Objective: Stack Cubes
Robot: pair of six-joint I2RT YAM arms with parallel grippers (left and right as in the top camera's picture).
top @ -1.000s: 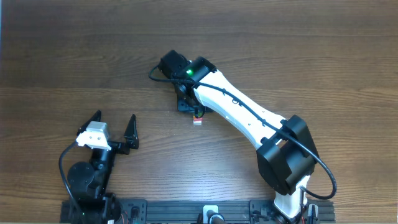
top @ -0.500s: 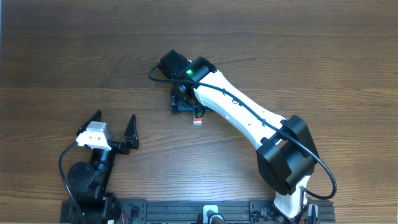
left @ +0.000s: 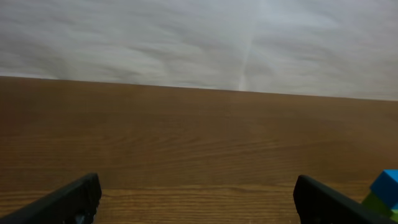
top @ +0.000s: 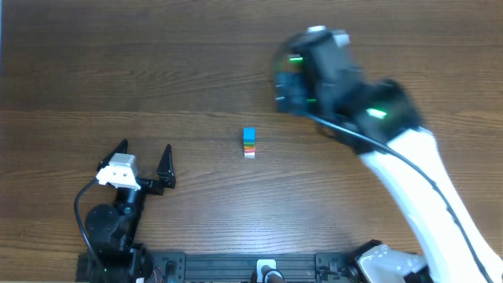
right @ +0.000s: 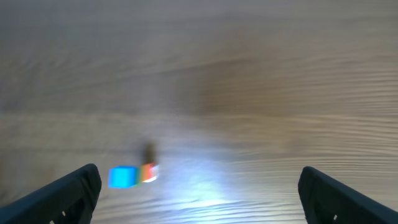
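Wood table [top: 118, 63] w/ cube stack [top: 249, 143], pale wall [left: 186, 37] behind

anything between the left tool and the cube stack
Nothing. The top view shows bare wooden table all the way from the left tool to the cube stack.

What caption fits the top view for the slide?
Cube stack, blue on top, stands mid table; right tool open, raised clear of it; left tool open near its base.

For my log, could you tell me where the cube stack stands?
In the top view, the cube stack stands on the table, right of the left gripper and left of the right gripper.
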